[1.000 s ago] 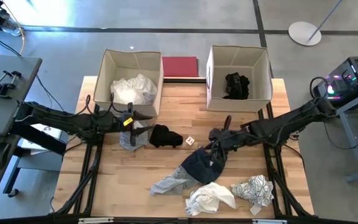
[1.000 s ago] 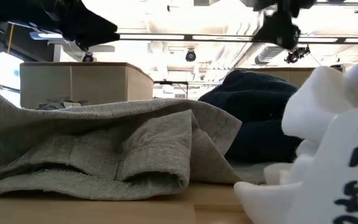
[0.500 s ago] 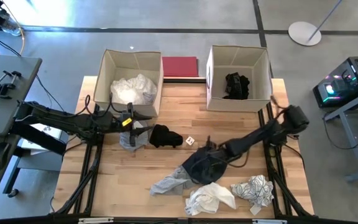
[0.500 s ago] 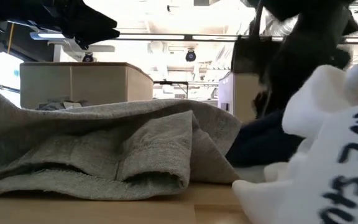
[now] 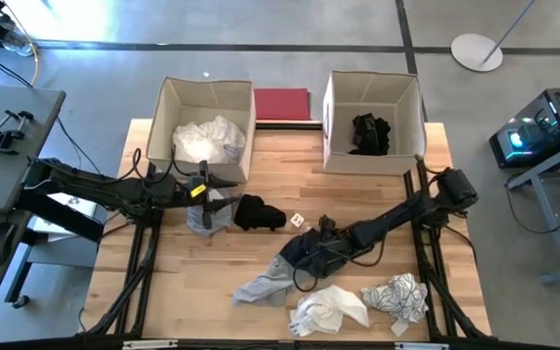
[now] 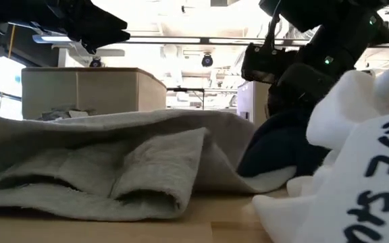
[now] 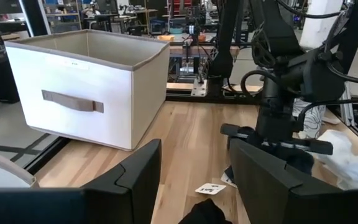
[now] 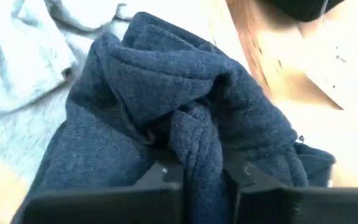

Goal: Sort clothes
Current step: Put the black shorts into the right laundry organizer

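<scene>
left of the navy garment (image 5: 304,255), the left gripper (image 5: 209,188) waits half-open and empty over a grey piece (image 5: 202,216), likely queued for sorting. the right gripper (image 5: 311,247) is pinched tight on a navy fold, probably to carry it to a box. two boxes; five loose garments on the table.

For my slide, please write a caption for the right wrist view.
Right gripper pinching a fold of the dark navy garment.
</scene>
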You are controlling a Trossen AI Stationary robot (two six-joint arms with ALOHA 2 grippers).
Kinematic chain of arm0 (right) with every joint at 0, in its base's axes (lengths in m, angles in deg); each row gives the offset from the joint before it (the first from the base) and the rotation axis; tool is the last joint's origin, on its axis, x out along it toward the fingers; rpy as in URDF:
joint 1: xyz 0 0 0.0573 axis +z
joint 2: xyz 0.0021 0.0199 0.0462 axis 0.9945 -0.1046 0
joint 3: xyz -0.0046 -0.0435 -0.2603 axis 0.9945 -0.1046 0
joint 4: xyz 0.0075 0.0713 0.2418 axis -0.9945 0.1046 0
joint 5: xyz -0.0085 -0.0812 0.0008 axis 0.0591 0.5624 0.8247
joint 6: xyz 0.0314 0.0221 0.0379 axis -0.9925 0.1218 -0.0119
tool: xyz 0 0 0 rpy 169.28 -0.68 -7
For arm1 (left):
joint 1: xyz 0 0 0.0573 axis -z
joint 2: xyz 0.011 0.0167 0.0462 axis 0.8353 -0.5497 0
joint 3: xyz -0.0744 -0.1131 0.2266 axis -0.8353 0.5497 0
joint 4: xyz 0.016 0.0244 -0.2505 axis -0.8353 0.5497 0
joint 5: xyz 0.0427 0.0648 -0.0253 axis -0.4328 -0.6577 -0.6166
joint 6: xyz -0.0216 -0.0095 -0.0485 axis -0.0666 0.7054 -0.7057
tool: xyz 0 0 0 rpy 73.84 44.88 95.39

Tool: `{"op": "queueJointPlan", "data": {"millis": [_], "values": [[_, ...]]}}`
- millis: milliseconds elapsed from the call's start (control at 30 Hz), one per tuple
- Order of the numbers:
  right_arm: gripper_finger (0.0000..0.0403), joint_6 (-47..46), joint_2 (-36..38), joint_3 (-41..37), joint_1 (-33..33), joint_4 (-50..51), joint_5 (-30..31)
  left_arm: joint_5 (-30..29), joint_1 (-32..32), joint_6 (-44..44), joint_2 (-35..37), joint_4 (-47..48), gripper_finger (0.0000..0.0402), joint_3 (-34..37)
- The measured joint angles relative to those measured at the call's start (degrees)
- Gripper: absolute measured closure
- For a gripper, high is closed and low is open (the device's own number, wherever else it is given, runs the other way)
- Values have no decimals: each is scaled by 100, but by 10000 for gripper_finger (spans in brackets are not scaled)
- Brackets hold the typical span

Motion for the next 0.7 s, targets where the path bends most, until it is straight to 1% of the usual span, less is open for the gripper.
{"op": "queueJointPlan", "data": {"millis": [67,167,267,333,400,467,533,600,700], "values": [[387,121,296,95,-1,393,-5,0,18,2,0,-9,221,0],[366,66,804,442,-29,808,47,1,66,4,0,-22,221,0],[342,-128,1210,660,-91,1502,-86,0,114,7,0,-24,221,0],[336,-218,1414,762,-126,1781,-125,2,147,7,-2,-47,221,-2],[338,-173,1666,885,-140,1874,1,2,152,10,-2,-35,221,-2],[347,-37,1847,987,-137,1881,328,2,173,12,-2,-36,221,-2],[360,213,1982,1073,-99,1943,813,2,175,15,-2,-36,221,-2],[371,632,2135,1258,-81,1915,1493,2,175,13,-2,-40,221,-2],[376,1506,2381,1626,-111,1863,2833,2,175,15,-2,-58,221,-2]]}}
